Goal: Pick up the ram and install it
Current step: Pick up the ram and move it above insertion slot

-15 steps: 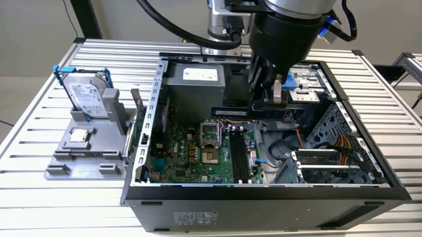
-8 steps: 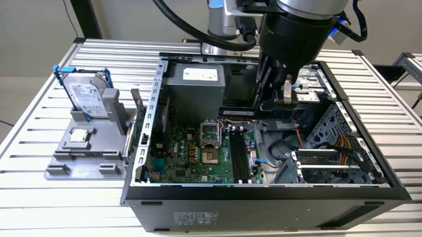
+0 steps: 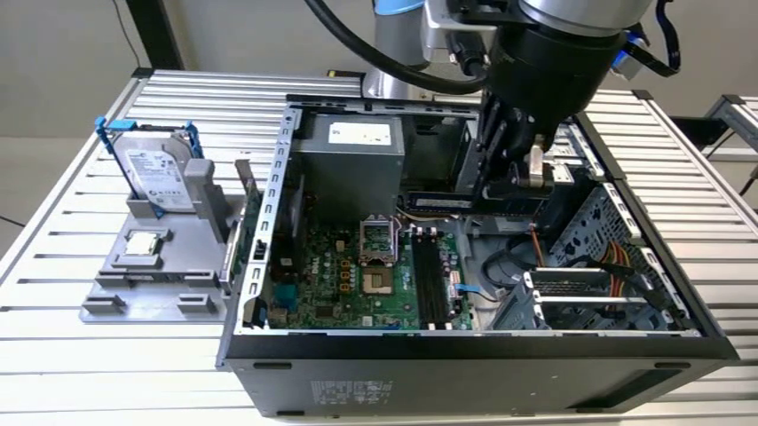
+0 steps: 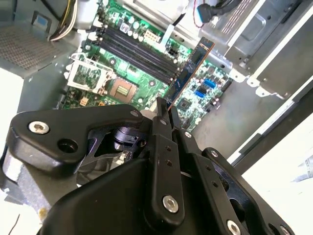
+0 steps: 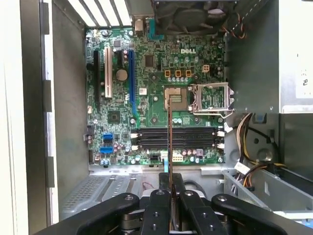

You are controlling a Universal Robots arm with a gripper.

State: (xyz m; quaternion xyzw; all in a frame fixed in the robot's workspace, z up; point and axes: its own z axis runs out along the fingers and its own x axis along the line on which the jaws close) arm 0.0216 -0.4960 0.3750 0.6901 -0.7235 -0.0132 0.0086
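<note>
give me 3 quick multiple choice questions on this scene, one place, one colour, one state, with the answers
1. Where is the hard drive?
A. lying on the floor
B. standing in the grey holder at the exterior view's left
C. hanging from a cable

2. What colour is the motherboard?
A. green
B. red
C. white

3. What is the end effector doing?
A. open and empty
B. shut on the ram
C. shut on a screwdriver

Answers:
1 B, the exterior view shows the drive propped in the holder.
2 A, the board shows green in both wrist views.
3 B, both wrist views show the stick's end clamped, held above the motherboard.
</note>
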